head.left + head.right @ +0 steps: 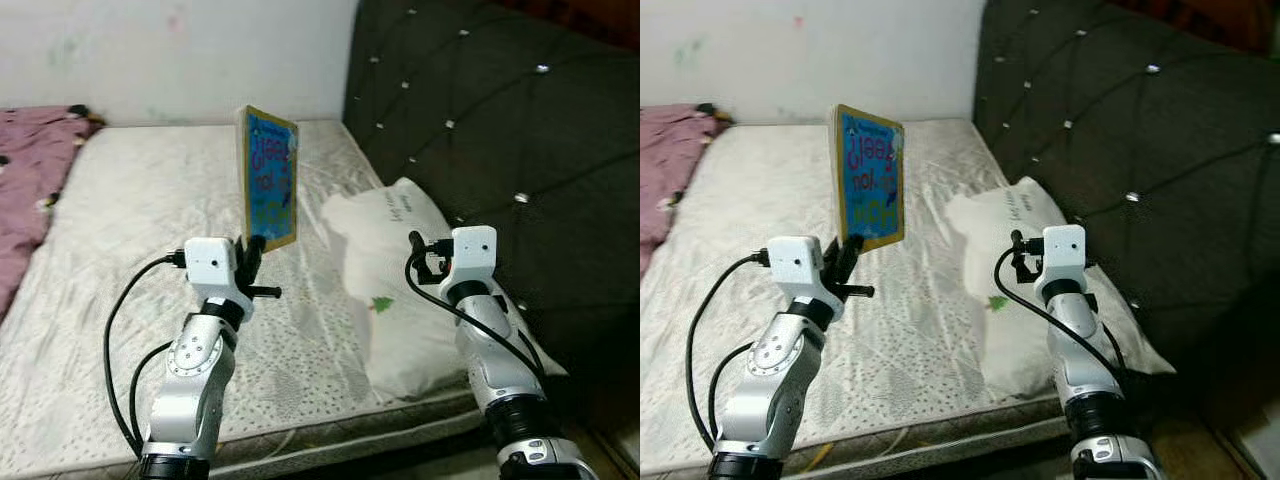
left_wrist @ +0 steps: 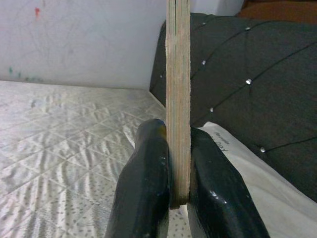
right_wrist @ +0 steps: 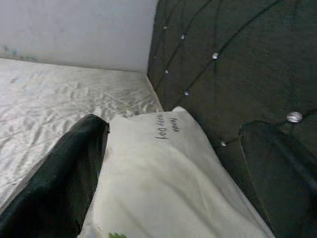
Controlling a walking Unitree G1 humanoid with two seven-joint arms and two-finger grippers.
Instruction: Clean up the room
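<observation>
Left eye view takes in a bare quilted mattress (image 1: 150, 300) running back to a white wall (image 1: 180, 50), with a dark tufted headboard (image 1: 500, 130) along its right side. A purple blanket (image 1: 25, 190) is bunched at the mattress's far left edge. A white pillow (image 1: 400, 290) with a small green print lies on the right part of the mattress, against the headboard.

The left gripper (image 2: 179, 191) is raised over the mattress with both black fingers (image 2: 143, 193) pressed flat against the lower edge of a blue picture book (image 1: 270, 180), which stands upright in the air, cover facing right, just left of the pillow.

The right gripper (image 3: 173, 163) hovers over the pillow with its fingers spread wide, holding nothing; the pillow and headboard lie directly ahead of it.
</observation>
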